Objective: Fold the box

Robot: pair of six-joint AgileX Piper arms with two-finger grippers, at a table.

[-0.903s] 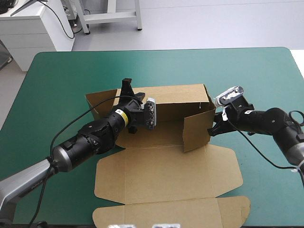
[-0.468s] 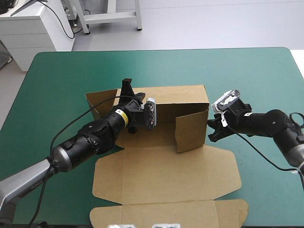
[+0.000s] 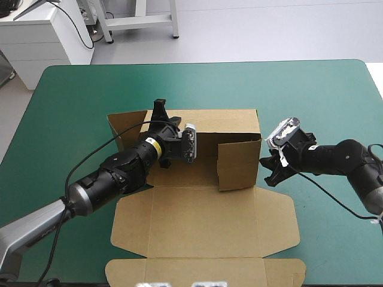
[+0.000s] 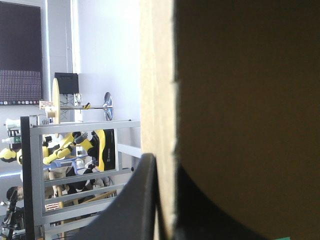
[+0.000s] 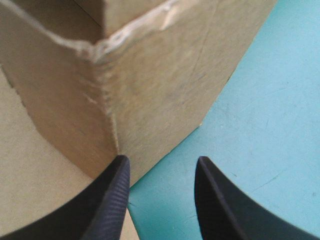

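Right of centre, your right hand [image 3: 270,170], parted, has swung the flap [image 3: 238,164] further inward, squaring the box's [image 3: 203,221] corner; your left hand [image 3: 159,110] pinches the back wall [image 3: 224,122].

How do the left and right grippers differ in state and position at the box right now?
The left gripper is shut on the box, at its far wall; the right gripper is open, holding nothing. The left gripper sits up at that wall's top edge; the right gripper is low, outside the folded right-hand corner. Both face the box.
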